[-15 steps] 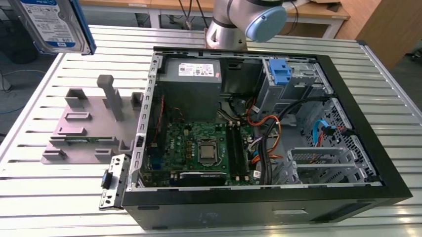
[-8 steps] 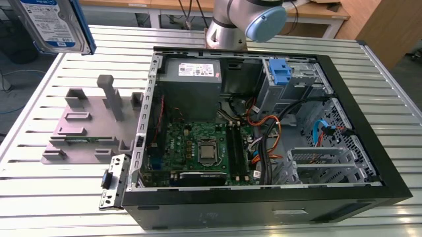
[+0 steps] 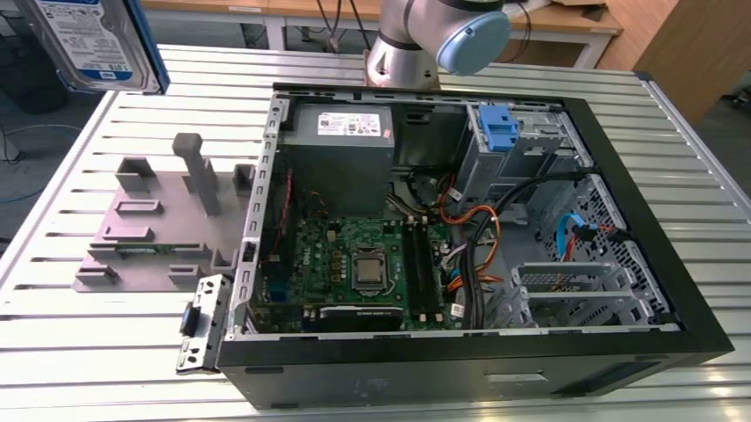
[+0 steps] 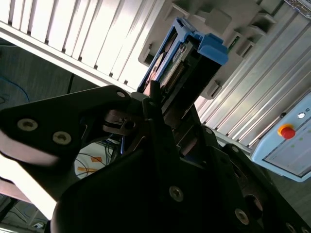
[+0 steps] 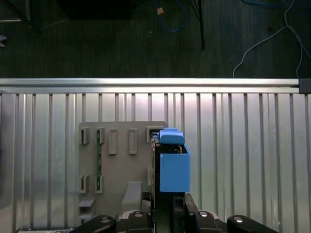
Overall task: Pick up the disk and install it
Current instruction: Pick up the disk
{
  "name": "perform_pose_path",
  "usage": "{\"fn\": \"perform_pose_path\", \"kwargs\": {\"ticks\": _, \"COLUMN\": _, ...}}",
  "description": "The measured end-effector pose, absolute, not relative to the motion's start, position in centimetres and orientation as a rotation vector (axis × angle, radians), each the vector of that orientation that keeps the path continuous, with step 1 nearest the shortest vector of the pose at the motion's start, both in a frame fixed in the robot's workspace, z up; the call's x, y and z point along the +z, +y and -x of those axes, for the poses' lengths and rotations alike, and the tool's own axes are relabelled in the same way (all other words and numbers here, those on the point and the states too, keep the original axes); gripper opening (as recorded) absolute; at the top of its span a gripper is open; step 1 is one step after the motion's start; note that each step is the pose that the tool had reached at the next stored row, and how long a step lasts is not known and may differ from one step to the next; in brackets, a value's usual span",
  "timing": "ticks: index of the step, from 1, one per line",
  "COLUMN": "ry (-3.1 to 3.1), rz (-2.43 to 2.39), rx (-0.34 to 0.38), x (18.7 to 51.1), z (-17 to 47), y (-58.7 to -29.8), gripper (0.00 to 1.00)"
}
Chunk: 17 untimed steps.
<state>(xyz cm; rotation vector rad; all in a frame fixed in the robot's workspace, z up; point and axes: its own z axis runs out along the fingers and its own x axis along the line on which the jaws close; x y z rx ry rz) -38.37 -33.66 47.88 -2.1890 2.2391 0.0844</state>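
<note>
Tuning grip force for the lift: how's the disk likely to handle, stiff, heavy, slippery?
Probably rigid: the disk is a flat metal slab and shows no sag in the gripper. Likely dense for its size, so gripped at one end it could pivot. Its blue carrier looks like smooth plastic, maybe slippery.

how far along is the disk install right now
Pickup looks done: the pincer is shut on the disk, held in the air above the grey holder on the slatted table. Installing is left: the disk is at the exterior view's left, outside the open computer case.
</note>
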Motion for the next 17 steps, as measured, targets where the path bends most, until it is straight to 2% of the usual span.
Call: {"fn": "perform_pose_path", "kwargs": {"ticks": 17, "ry": 2.239, "rz": 2.189, "rx": 0.084, "x": 48.01, "z": 38.36, "y": -33.66, "gripper": 0.35}}
